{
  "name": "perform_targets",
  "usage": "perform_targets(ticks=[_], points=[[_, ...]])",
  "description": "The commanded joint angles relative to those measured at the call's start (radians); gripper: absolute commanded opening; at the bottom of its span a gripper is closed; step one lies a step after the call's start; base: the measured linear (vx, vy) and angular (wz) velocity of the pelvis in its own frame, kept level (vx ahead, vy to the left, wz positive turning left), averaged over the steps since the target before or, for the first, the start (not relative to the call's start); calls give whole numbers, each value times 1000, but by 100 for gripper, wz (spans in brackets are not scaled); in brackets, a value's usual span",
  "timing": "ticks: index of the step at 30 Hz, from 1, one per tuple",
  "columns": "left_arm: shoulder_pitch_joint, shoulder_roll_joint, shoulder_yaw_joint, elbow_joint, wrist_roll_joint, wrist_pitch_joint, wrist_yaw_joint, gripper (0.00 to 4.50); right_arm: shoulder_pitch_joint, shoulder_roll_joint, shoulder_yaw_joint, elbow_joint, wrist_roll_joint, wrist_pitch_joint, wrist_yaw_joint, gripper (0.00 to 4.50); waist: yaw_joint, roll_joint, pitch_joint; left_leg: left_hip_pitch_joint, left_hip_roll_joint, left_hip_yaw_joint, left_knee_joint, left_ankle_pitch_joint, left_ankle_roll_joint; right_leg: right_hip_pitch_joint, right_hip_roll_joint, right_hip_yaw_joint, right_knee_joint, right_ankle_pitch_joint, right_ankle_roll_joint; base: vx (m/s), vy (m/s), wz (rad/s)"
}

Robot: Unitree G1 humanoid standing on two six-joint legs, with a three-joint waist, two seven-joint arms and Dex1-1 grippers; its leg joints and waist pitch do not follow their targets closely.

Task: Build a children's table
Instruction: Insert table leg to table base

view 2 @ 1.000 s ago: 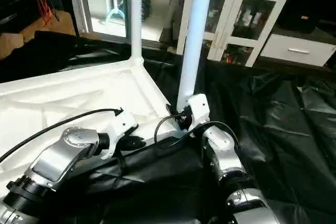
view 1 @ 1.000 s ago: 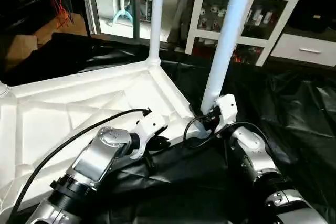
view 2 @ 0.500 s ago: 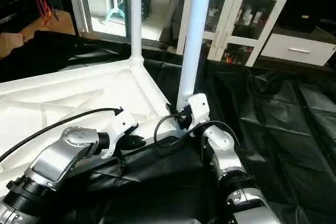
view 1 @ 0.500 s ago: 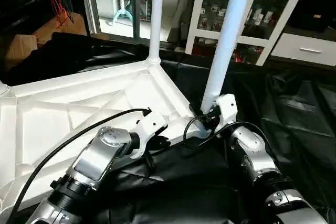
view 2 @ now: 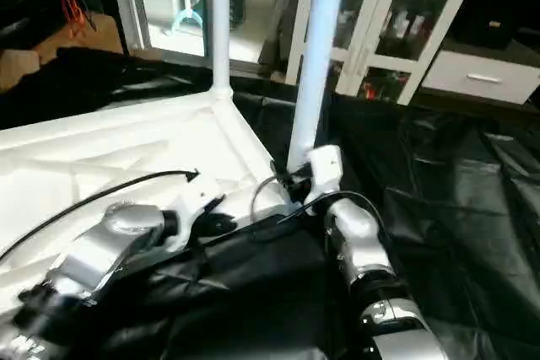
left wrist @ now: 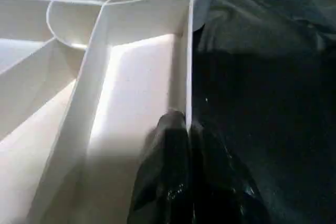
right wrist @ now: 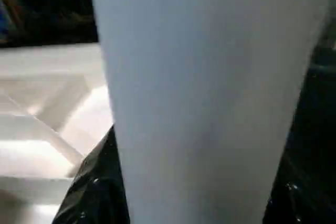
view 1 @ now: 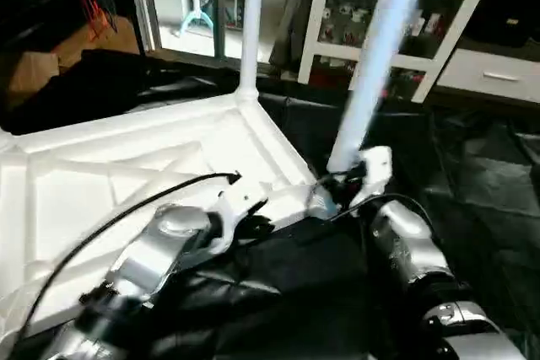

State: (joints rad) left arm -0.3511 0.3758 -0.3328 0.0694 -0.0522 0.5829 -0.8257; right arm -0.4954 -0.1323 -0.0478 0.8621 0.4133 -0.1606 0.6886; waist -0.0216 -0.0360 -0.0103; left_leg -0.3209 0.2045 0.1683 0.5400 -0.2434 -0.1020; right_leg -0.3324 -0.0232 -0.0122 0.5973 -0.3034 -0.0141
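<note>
**Tabletop upside down on black sheet, two legs up, both grippers at its near-right corner**

Tabletop point(view 1: 126, 166) lies underside up, ribs showing, on the black sheet point(view 1: 481, 208); its long axis runs from lower left toward the far corner at centre.

Left gripper point(left wrist: 186, 129) sits at the tabletop's near edge: fingers pressed together, pinching the thin upright rim wall, one finger inside, one outside over the sheet.

Rear leg point(view 1: 250, 23) stands upright in the far corner socket, axis vertical, top out of frame.

Front leg point(view 1: 375, 56) rises from the near-right corner, base down at the socket, long axis leaning to the right as it goes up.

Right gripper point(view 1: 354, 181) is clamped round that leg's base, fingers apart by the leg's width, one each side.

White cabinet point(view 1: 380, 14) with glass doors stands behind, well apart.
</note>
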Motion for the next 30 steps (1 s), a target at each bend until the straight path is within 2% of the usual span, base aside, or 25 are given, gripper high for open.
perform_targets(ticks=[1,2,3,5,6,8,10,11,12,13,16,17,18,21,23,24,26,27,29,30], points=[[22,17,49,29,-27,-25,-6,0,93,-14,-21,112,10,107,-15,194,-4,27,16,-19,53,-20,-79,-206,7,-8,-93,53,-88,47,-144,0,0,0],[21,16,48,28,-27,-25,-5,0,94,-13,-20,113,9,106,-15,194,-3,25,15,-21,51,-19,-75,-158,8,-2,-92,51,-81,120,-151,55,13,-4],[21,15,48,28,-27,-24,-5,0,94,-12,-19,112,8,106,-15,194,2,27,10,-20,43,-14,-59,-23,19,15,-87,46,-64,359,-161,55,13,-4],[21,13,48,28,-26,-24,-4,0,93,-10,-25,112,1,109,-13,194,2,29,10,-17,36,-9,-52,28,19,19,-85,42,-60,486,-159,27,7,-1],[22,12,49,28,-26,-25,-4,0,93,-8,-31,111,-4,113,-7,194,3,29,11,-17,34,-9,-53,19,16,20,-86,42,-61,491,-154,0,0,0],[23,14,47,28,-29,-31,-6,0,93,-8,-39,109,-8,124,8,194,3,29,13,-16,35,-10,-57,-38,3,20,-89,42,-66,430,-139,0,0,0],[24,20,44,28,-36,-38,-9,0,95,-15,-35,100,5,146,36,194,3,32,13,-13,39,-11,-61,-86,-11,20,-88,42,-71,318,-135,0,0,0],[24,20,44,28,-36,-38,-10,0,95,-15,-34,99,5,147,37,194,3,32,12,-13,39,-11,-60,-87,-12,20,-88,42,-71,304,-135,0,0,0],[25,22,43,28,-37,-40,-13,0,96,-18,-30,97,6,152,43,194,3,33,10,-13,39,-11,-58,-66,-10,23,-87,43,-69,312,-139,0,0,0],[27,25,43,25,-39,-41,-18,0,105,-31,-5,90,-9,158,73,194,3,29,10,-14,37,-10,-56,-54,-6,25,-86,43,-68,327,-138,0,0,0],[34,37,38,13,-45,-50,-42,0,126,-69,79,83,-95,118,141,194,7,28,6,-18,29,-9,-46,13,13,34,-82,42,-60,459,-124,0,0,0],[34,37,38,13,-45,-50,-42,0,126,-69,79,83,-95,118,141,194,7,28,6,-18,29,-9,-46,13,13,34,-82,42,-60,459,-124,0,0,0],[36,41,36,10,-47,-54,-50,0,131,-80,102,84,-121,106,157,194,8,27,6,-18,26,-8,-44,20,16,36,-81,42,-57,500,-109,0,0,0],[56,72,16,-22,-66,-74,-116,0,156,-143,215,100,-255,35,240,194,8,27,9,-18,25,-9,-43,7,15,36,-77,37,-57,497,-93,0,0,0],[60,83,8,-32,-67,-72,-130,0,163,-161,233,118,-278,19,259,194,8,27,11,-14,25,-9,-44,-12,13,34,-77,36,-59,467,-83,0,0,0],[60,83,8,-32,-67,-72,-130,0,163,-161,233,118,-278,19,259,194,7,26,17,-13,28,-9,-49,-49,8,28,-79,37,-64,409,-86,0,0,0],[62,88,6,-33,-66,-72,-135,0,165,-168,236,128,-284,13,263,194,4,27,21,-5,36,-11,-58,-126,-4,21,-83,37,-73,227,-114,0,0,0],[62,99,2,-29,-62,-78,-145,0,173,-188,252,145,-303,-15,272,194,3,26,21,-5,37,-11,-59,-135,-4,20,-84,38,-74,194,-124,0,0,0],[59,107,3,-22,-60,-85,-152,0,183,-204,265,159,-320,-43,276,194,3,26,19,-7,37,-10,-56,-120,8,22,-85,41,-74,175,-142,0,0,0],[58,110,3,-20,-60,-87,-153,0,184,-207,267,165,-322,-51,278,194,5,26,18,-8,35,-8,-52,-86,20,24,-84,42,-72,219,-147,0,0,0]])
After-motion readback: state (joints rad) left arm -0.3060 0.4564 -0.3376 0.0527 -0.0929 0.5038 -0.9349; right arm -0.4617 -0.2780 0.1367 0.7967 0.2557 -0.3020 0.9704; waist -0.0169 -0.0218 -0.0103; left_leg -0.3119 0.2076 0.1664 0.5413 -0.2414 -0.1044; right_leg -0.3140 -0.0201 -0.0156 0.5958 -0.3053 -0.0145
